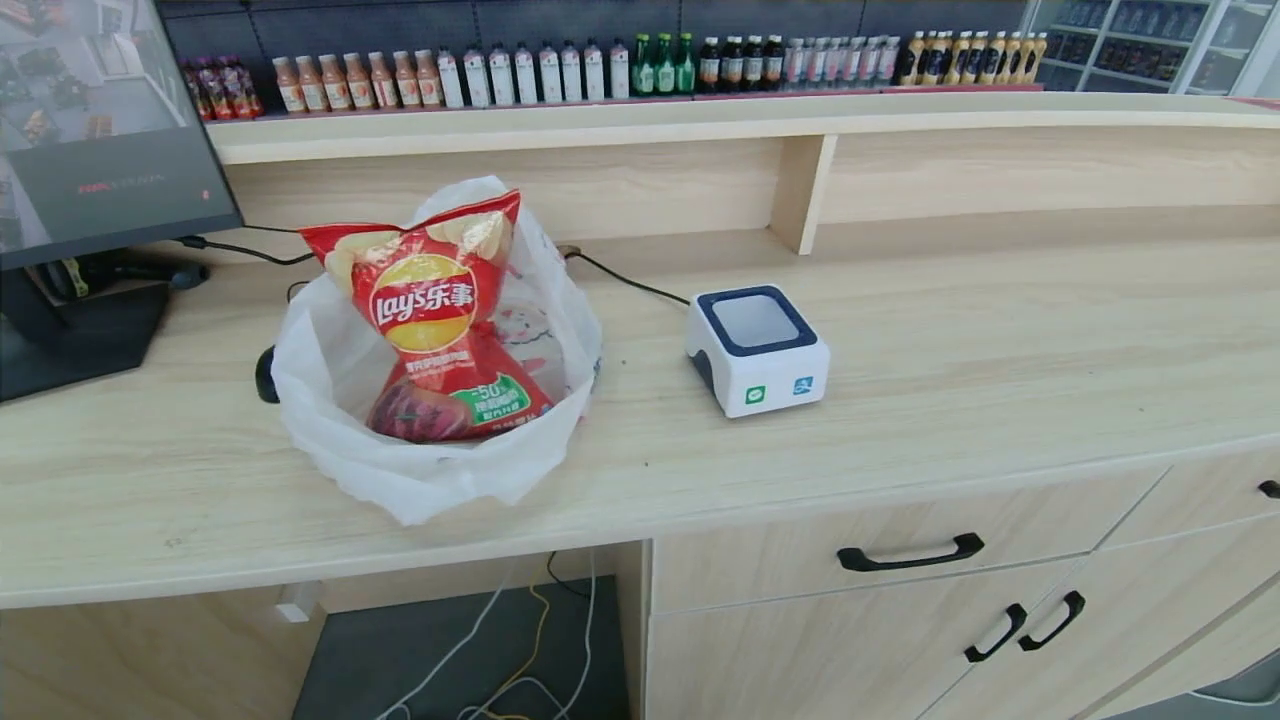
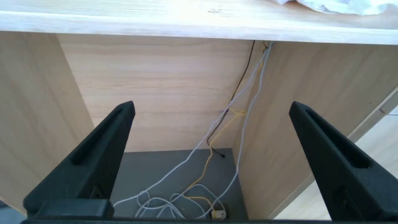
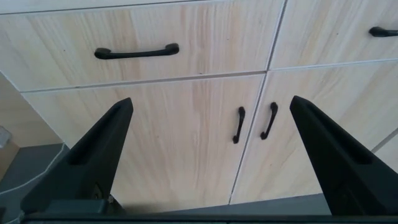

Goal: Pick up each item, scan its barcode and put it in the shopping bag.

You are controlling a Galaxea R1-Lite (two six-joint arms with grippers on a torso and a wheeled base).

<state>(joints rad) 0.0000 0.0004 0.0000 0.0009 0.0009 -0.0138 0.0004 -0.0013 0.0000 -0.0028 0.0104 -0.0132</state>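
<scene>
1. My left fingers (image 2: 93, 162): spread wide, holding nothing. The left gripper (image 2: 211, 109) hangs below the counter's edge and faces the recess where the cables (image 2: 205, 180) trail down.

2. Monitor (image 1: 90, 120): at the far left of the counter (image 1: 1000, 330), not part of the task.

3. Shopping bag (image 1: 330, 400): white plastic, mouth open, left of centre on the counter.

4. Chip bag (image 1: 430, 300): red, upright inside the shopping bag, its top above the rim. A second red packet (image 1: 460, 400) appears to lie beneath it, though I cannot tell whether it is a separate item.

5. Scanner (image 1: 757, 350): a white box with a dark-framed window facing up, to the right of the shopping bag and apart from it.

6. My right fingers (image 3: 93, 155): also spread wide and holding nothing. The right gripper (image 3: 211, 102) sits low before the drawer handle (image 3: 137, 52).

Step in hand: every item I can see is in the shopping bag, so I judge the bagging done or nearly so.

Next move: if another item comes, I must lift an arm above the counter edge, grip the item, and turn its barcode to the scanner window.
</scene>
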